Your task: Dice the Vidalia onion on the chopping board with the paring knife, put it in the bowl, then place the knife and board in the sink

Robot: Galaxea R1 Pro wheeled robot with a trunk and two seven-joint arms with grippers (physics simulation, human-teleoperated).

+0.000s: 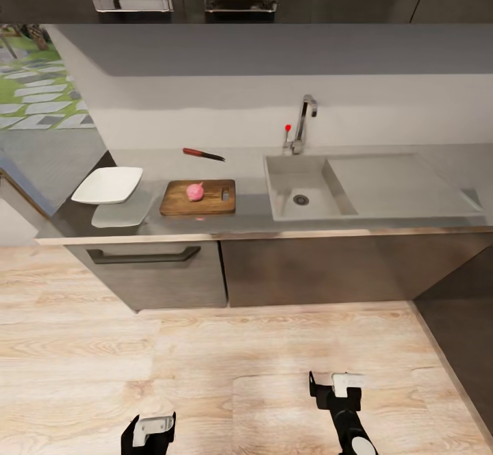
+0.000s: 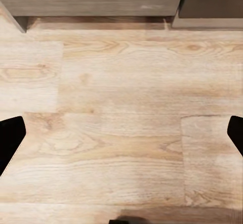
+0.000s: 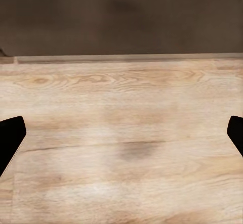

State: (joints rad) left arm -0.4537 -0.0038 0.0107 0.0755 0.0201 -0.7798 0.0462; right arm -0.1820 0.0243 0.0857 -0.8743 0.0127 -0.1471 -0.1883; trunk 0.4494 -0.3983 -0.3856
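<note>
The pinkish Vidalia onion [image 1: 196, 191] sits whole on the brown chopping board [image 1: 209, 203], left of the sink [image 1: 282, 183] on the grey countertop [image 1: 246, 162]. Behind the board lies the red-handled paring knife [image 1: 203, 154]. The white square bowl [image 1: 107, 185] stands at the counter's left end. The sink basin holds nothing I can see. My left gripper [image 1: 148, 434] [image 2: 121, 138] and right gripper [image 1: 335, 385] [image 3: 121, 138] hang low over the wooden floor, well short of the counter. Both are open with nothing between their fingers.
A chrome tap [image 1: 305, 121] with a red knob stands behind the sink. Below the counter are a drawer with a dark handle [image 1: 144, 256] and cabinet doors. A dark unit [image 1: 465, 318] juts out at the right. Wooden floor [image 1: 239, 359] lies between me and the counter.
</note>
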